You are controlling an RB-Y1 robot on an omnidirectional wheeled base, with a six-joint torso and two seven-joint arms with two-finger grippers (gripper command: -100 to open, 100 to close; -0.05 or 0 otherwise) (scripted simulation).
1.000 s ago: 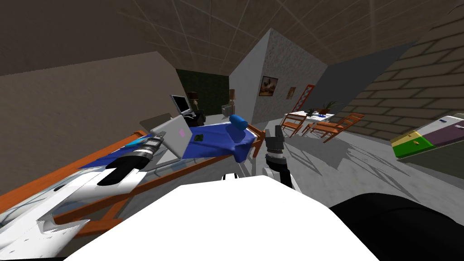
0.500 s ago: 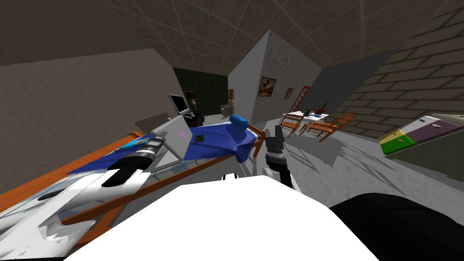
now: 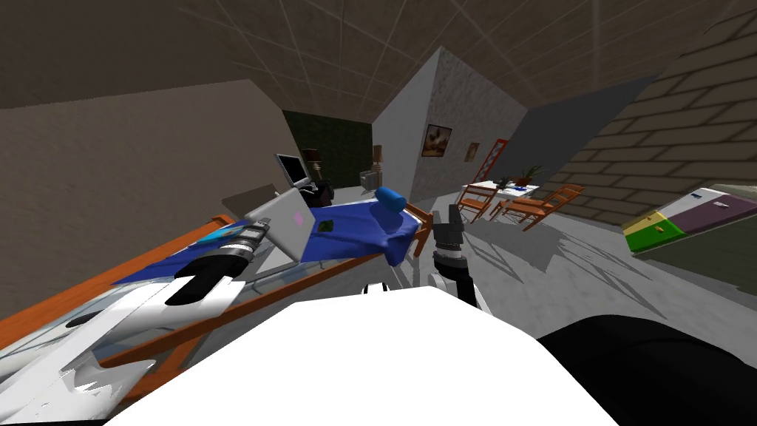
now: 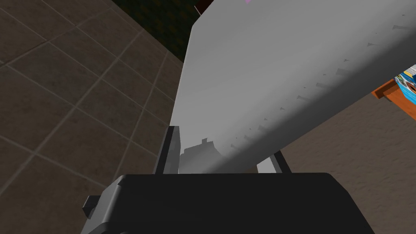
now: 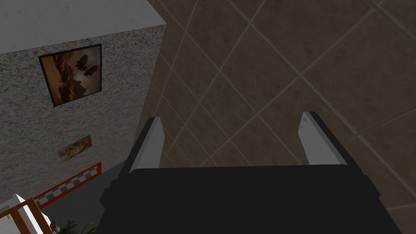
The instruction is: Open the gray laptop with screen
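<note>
My left tool (image 4: 224, 142) is clamped on the laptop (image 4: 284, 61). The raised grey lid runs up between the two fingers (image 4: 170, 148), and its thick edge crosses the gap from one blade to the other. The lid slants up and away from the tool, with a small pink mark near its far end.

From the head camera, the left arm reaches forward on my left. The left tool (image 3: 260, 225) meets the near lower corner of the laptop (image 3: 288, 220), which stands part-way open with the back of its lid towards me. I cannot see the base plainly. It seems to rest on a pale surface inside an orange wooden frame (image 3: 148, 257), possibly a counter.

Just beyond the laptop, past the tool's tip, lies a blue cover (image 3: 347, 225) with a blue roll pillow (image 3: 387, 198) at its far end. Farther off in the same line, a second laptop (image 3: 292, 168) stands open on dark furniture.

My right tool (image 5: 231, 122) is idle, its blades standing well apart with nothing between them. In the head camera the right tool (image 3: 449, 218) is held upright, just right of the blue cover's corner and well apart from the laptop. Orange chairs (image 3: 543, 203) stand beyond it around a small white table (image 3: 510, 191).
</note>
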